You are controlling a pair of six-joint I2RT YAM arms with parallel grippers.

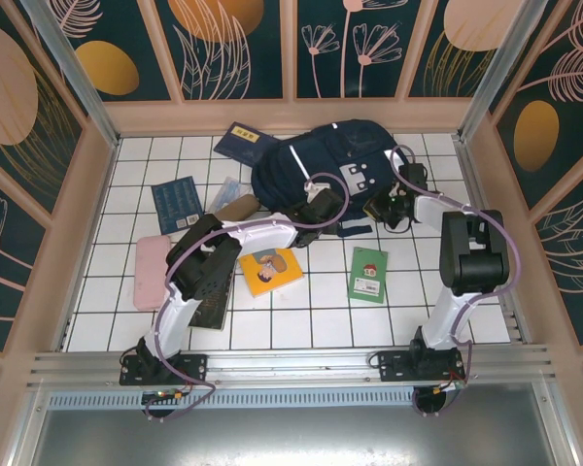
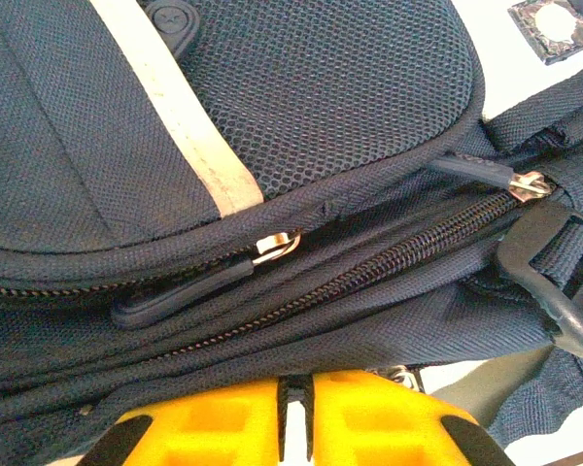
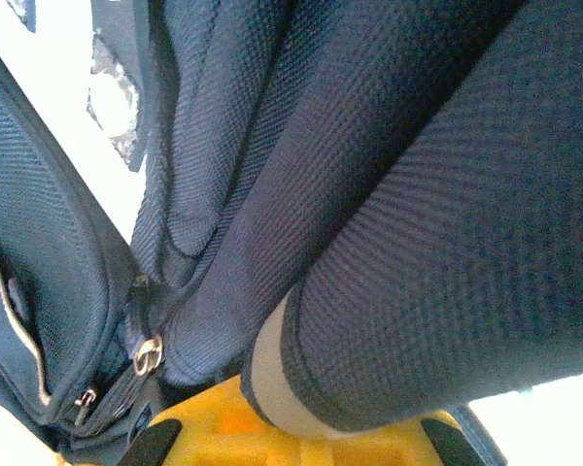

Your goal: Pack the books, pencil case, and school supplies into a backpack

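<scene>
At the left of the table (image 1: 126, 194), the pink pencil case (image 1: 153, 270) and a navy book (image 1: 177, 203) lie flat, well apart from the backpack (image 1: 316, 155). The backpack sits at centre-back, its closed zipper (image 2: 389, 260) on the side facing the arms. The left hand (image 2: 295, 388) hovers at the backpack's near edge, fingers pressed almost together, a thin slot between them and nothing seen pinched. The zipper runs across the front of this hand, rising to the right. Its pull (image 2: 272, 245) lies just ahead and slightly left of the fingers, so the left hand is the nearer one for an opening stroke. A second slider (image 2: 528, 184) sits at the right end, beside a buckle (image 2: 554, 282). The right hand (image 1: 391, 207) is pressed together on a fold of backpack fabric at the right side, which should brace the backpack. Open tiles lie nearer the arms, between the yellow book (image 1: 270, 270) and the green booklet (image 1: 369, 275).
</scene>
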